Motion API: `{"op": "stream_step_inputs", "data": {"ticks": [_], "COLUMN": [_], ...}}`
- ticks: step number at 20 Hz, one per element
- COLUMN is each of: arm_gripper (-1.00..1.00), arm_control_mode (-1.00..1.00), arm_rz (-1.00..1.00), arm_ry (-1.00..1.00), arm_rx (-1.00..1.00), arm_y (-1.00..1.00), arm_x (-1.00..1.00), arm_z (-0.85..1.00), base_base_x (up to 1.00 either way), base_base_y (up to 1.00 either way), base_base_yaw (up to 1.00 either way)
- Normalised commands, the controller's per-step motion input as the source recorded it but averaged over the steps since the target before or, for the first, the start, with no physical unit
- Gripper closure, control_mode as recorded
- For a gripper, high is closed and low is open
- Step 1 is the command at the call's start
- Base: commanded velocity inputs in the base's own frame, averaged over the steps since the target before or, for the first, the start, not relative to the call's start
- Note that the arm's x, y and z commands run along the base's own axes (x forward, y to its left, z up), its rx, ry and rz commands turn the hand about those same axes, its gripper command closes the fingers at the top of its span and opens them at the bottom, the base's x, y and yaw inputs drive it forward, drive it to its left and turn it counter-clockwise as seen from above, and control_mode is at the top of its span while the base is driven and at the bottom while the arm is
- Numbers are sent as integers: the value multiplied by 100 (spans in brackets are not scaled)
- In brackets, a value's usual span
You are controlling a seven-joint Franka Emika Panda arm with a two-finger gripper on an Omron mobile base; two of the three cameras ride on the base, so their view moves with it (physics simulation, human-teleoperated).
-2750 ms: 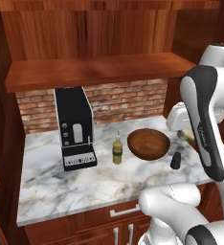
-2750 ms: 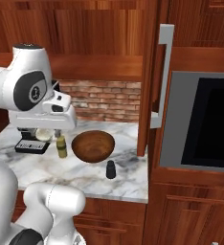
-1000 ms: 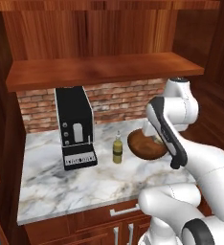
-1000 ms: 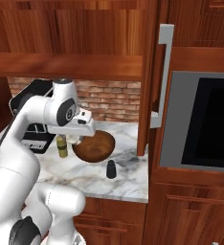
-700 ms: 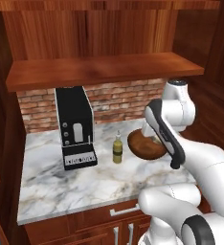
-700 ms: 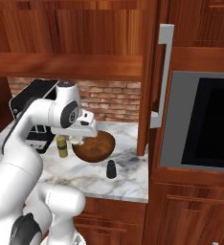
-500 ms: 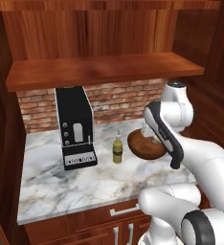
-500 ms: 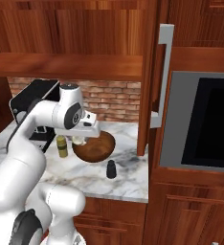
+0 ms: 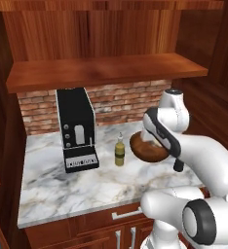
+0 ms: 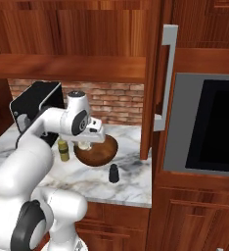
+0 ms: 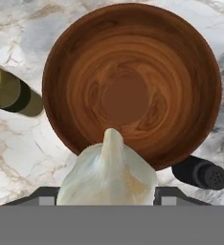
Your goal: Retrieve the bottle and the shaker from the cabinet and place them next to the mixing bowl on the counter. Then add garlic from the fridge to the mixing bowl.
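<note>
We hold the garlic (image 11: 107, 174) clamped in the gripper (image 10: 85, 145), poised above the bowl (image 11: 131, 82) on the counter (image 9: 52, 185). The bottle (image 9: 119, 151) and shaker (image 10: 114, 173) stand just beside the bowl. The risk, as we judge it: the bulb hangs over the bowl's near rim, so dropped here it could clip the edge and roll off. Above the bowl the way is open; the shelf (image 9: 101, 70) sits well overhead.

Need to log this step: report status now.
Gripper shut on garlic, above the mixing bowl. Bottle and shaker stand on the counter beside the bowl. Bowl empty, nothing in the way.
</note>
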Motion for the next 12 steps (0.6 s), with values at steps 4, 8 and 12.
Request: {"op": "stream_step_inputs", "data": {"ticks": [4, 8, 12], "arm_gripper": [100, 100, 100], "arm_control_mode": [-100, -100, -100], "arm_rz": [0, 0, 0], "arm_ry": [0, 0, 0], "arm_rx": [0, 0, 0], "arm_y": [0, 0, -2], "arm_x": [27, 24, 21], "arm_z": [-31, -20, -16], "base_base_x": [0, 0, 0], "base_base_y": [0, 0, 0], "base_base_yaw": [0, 0, 0]}}
